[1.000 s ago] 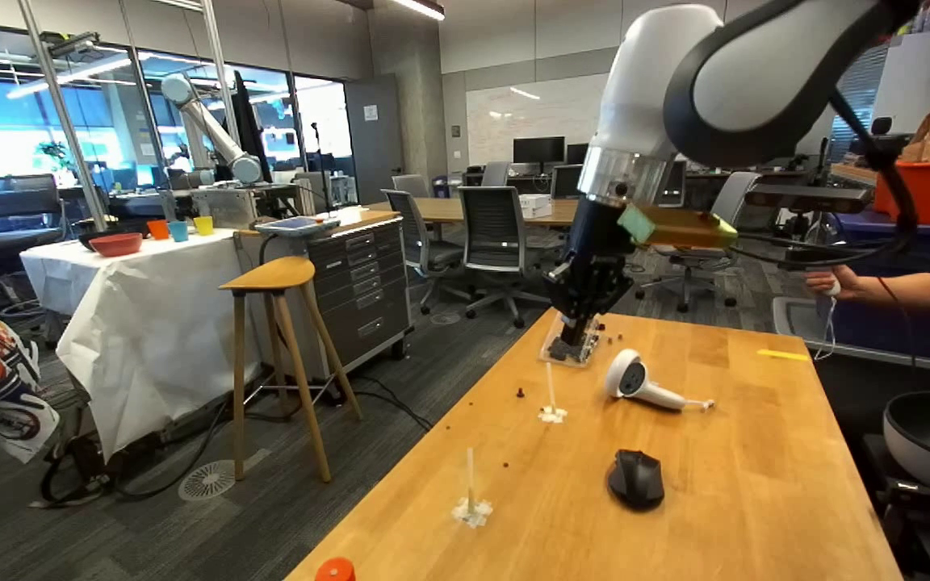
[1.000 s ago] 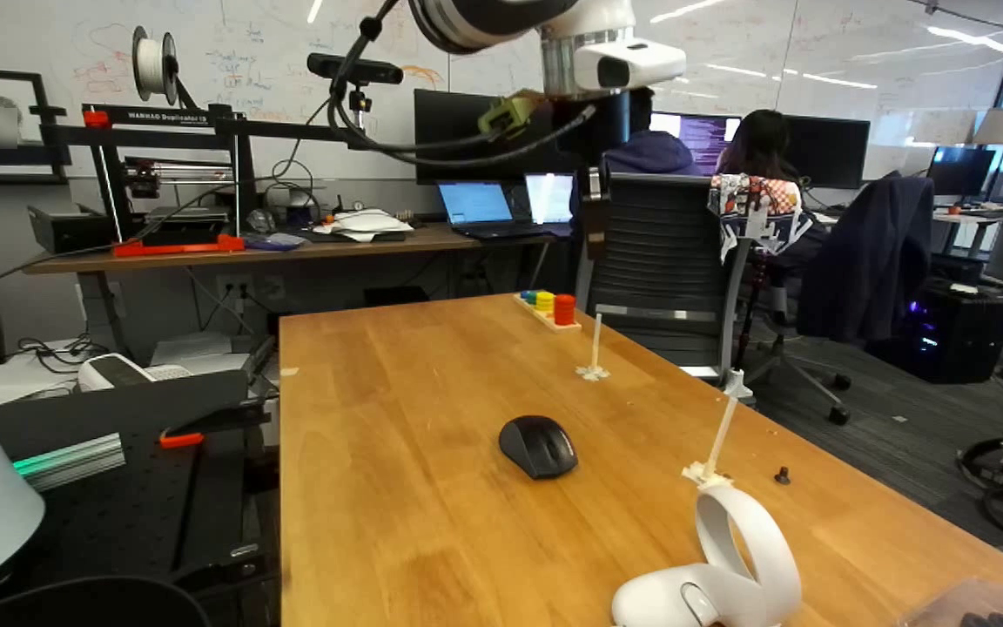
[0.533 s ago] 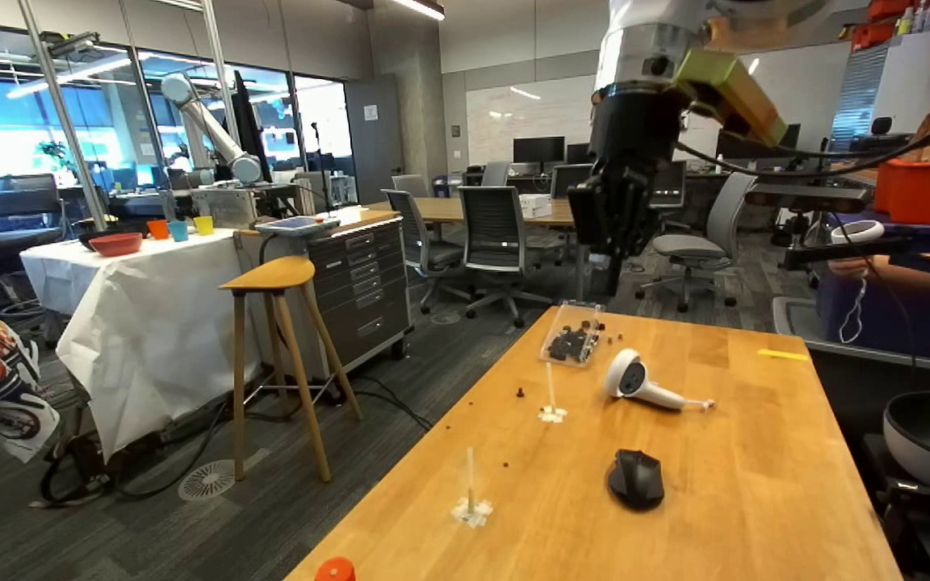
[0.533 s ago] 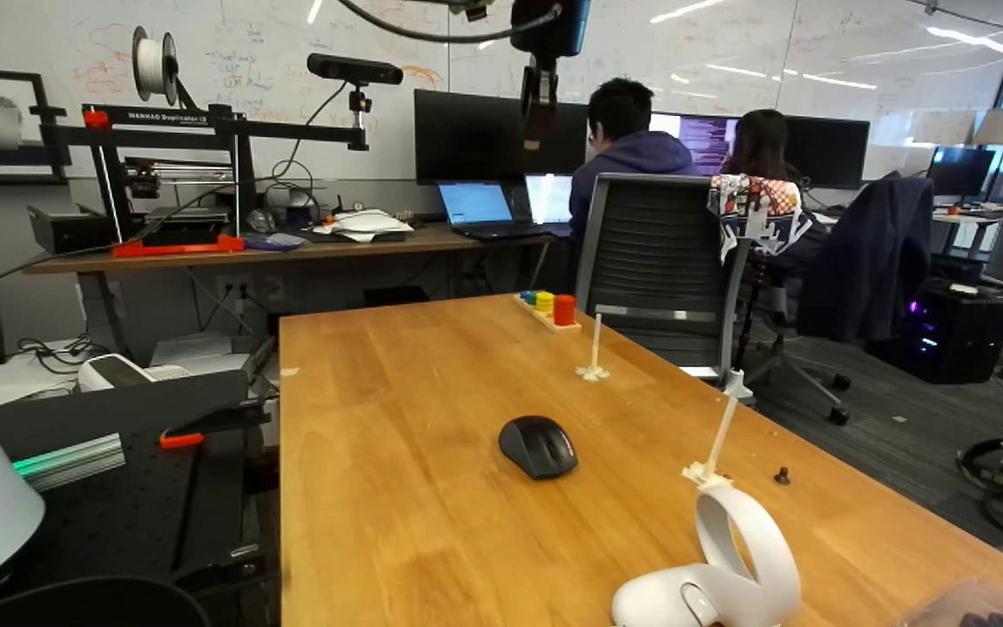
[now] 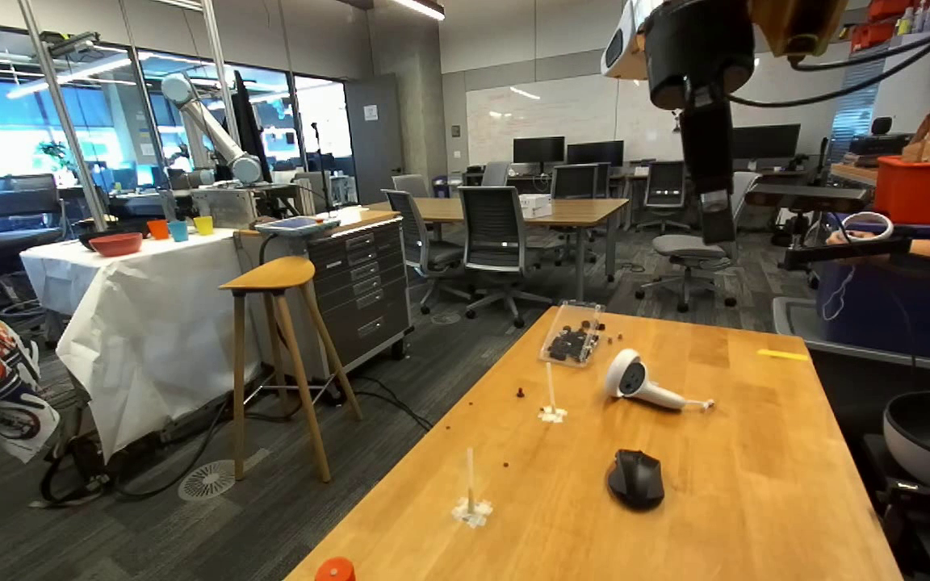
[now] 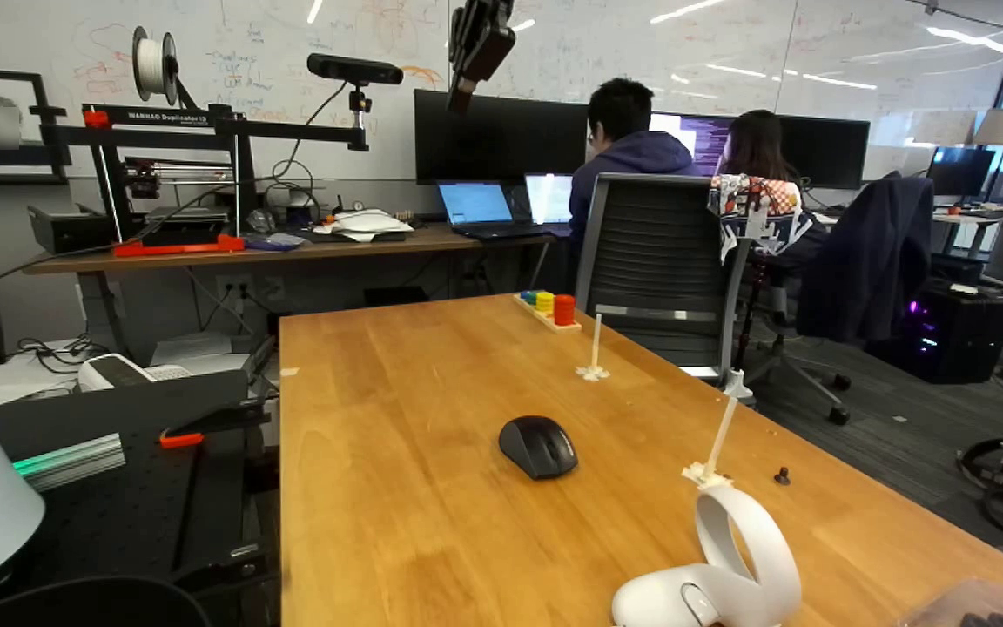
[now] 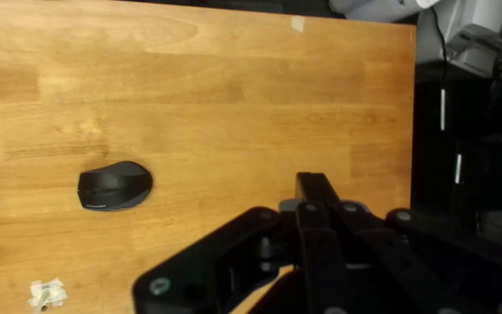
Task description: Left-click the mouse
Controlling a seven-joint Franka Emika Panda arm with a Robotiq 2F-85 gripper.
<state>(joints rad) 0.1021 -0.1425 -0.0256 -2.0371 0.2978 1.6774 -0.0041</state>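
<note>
The black mouse [image 5: 636, 480] lies on the wooden table in both exterior views [image 6: 538, 447]. In the wrist view the mouse [image 7: 113, 186] lies left of the fingertips, with bare wood between them. My gripper [image 5: 717, 226] hangs high above the table in an exterior view, well apart from the mouse. It also shows at the top of an exterior view [image 6: 462, 94], tilted. In the wrist view the gripper's fingertips [image 7: 314, 176] are together with nothing between them. Most of the arm is cut off above the exterior views.
A white controller [image 5: 643, 387] lies on the table [image 6: 397, 505] near the mouse. Two thin upright sticks [image 5: 471, 480] [image 5: 550, 391] are taped down. A clear tray of dark bits [image 5: 574, 335] sits at one end. A colourful peg toy [image 6: 549, 309] sits at the opposite end.
My gripper has risen and moved right in an exterior view, away from above the clear tray; elsewhere it has moved up and left. The mouse has not moved.
</note>
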